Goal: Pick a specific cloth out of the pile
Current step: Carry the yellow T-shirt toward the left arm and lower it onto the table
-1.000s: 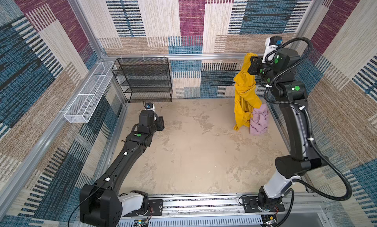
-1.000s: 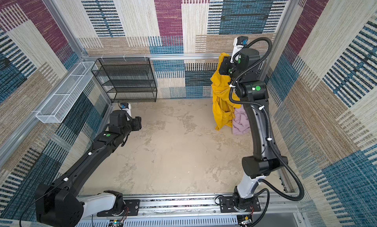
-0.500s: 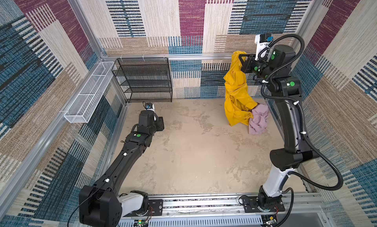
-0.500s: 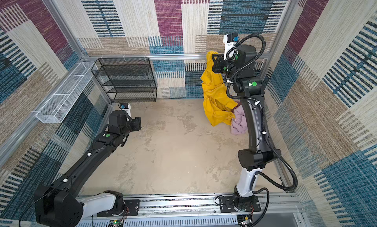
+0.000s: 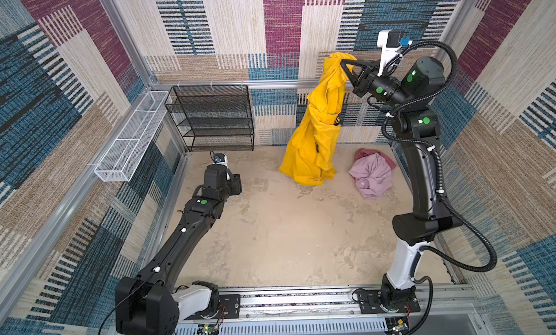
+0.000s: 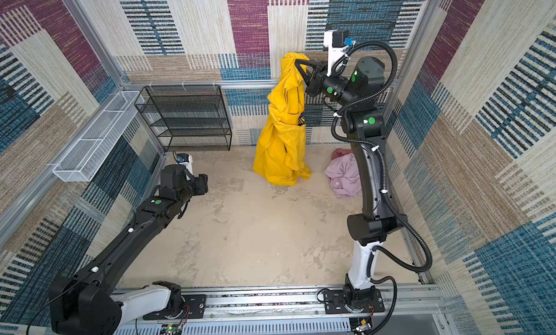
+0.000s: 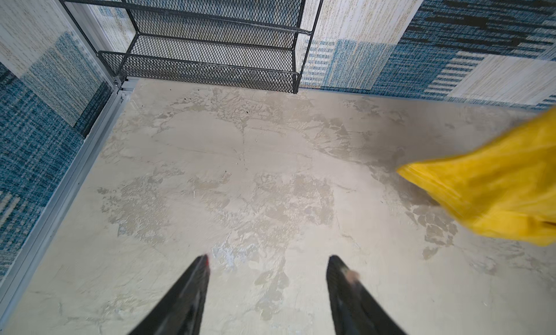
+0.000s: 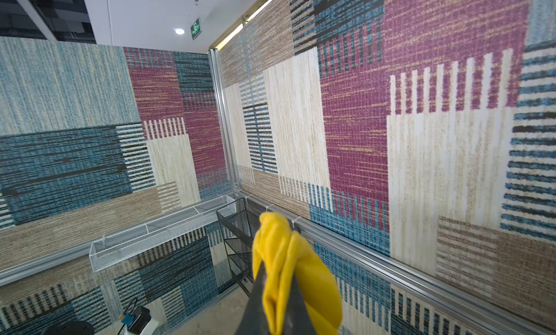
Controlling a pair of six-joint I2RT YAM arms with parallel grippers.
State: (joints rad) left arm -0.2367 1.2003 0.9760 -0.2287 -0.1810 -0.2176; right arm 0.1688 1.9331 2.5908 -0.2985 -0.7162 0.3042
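The mustard-yellow T-shirt hangs full length from the right gripper, which is clamped on a bunched fold at its top. Its hem ends just beside the pink pile, not touching it. I'd raise it more, then carry it well away from the pile. The left gripper stands spread and empty, well apart from the pile.
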